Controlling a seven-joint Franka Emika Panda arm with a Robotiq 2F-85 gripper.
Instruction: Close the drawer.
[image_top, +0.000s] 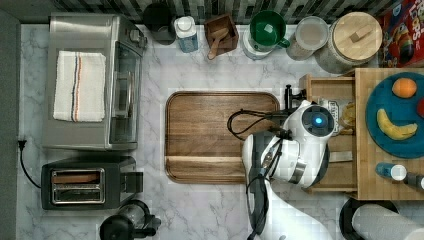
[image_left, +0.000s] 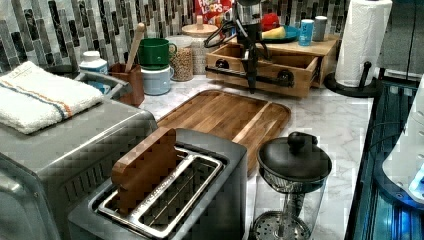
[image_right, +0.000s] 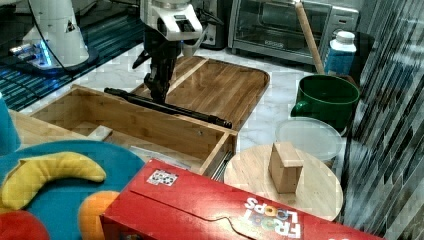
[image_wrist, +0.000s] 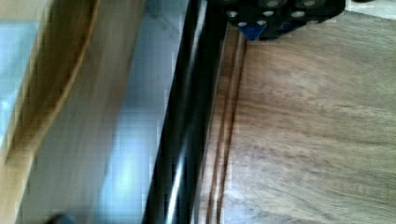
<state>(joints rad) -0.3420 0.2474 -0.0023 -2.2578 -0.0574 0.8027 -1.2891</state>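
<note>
The drawer is a shallow light wood box, pulled out from under the wood top that carries a blue plate. A black bar handle runs along its front face. My gripper points straight down on the outer side of that handle, between it and the dark walnut tray. Its fingers look shut with nothing held. In the left view the gripper hangs in front of the handle's middle. The wrist view has the handle beside the tray's grooved rim.
A toaster oven with a towel and a toaster stand at the top view's left. A green mug, jars and a cereal box line the back wall. A paper towel roll stands beside the drawer unit.
</note>
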